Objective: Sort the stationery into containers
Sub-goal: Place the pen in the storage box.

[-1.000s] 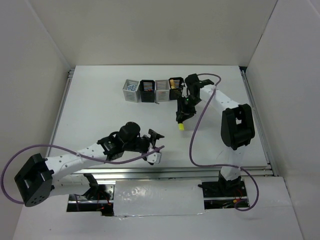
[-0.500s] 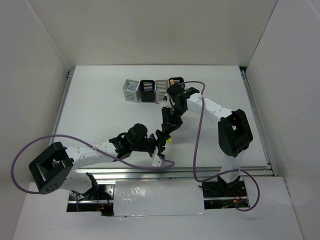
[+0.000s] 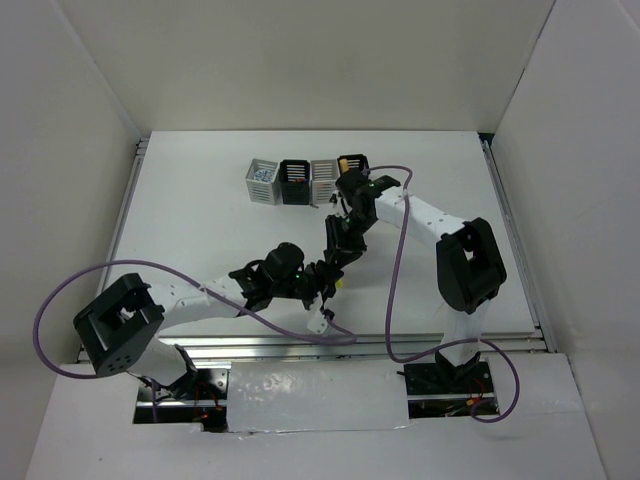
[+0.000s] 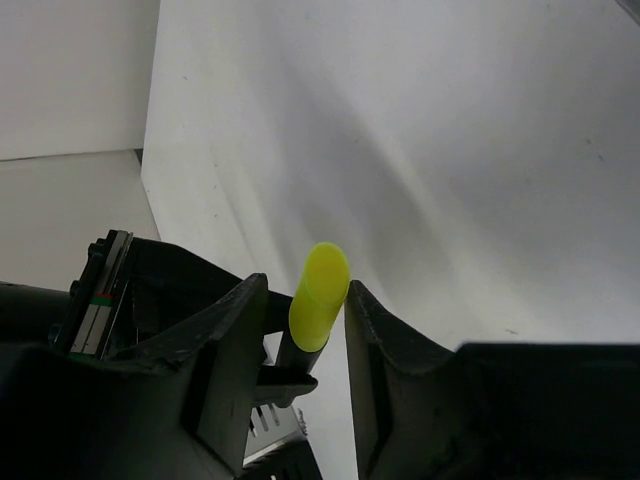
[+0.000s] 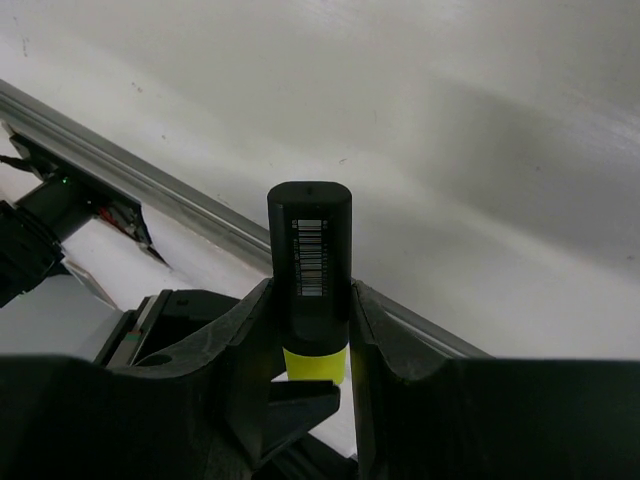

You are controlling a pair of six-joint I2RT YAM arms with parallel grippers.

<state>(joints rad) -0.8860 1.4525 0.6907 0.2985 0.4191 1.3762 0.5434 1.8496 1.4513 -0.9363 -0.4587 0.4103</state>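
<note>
Top external shows cups point(image 3: 258, 192) already holding items; above the desk point(image 3: 200, 230), right gripper point(image 5: 310, 300) clamps the highlighter point(image 5: 310, 250), left gripper point(image 4: 305, 292) flanks its yellow end, grip unclear; it awaits a cup

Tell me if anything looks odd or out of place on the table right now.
The yellow-black highlighter is not lying loose or in a cup. The right gripper holds its black body, and its yellow cap sits between the fingers of the left gripper. The row of cups stands straight.
</note>
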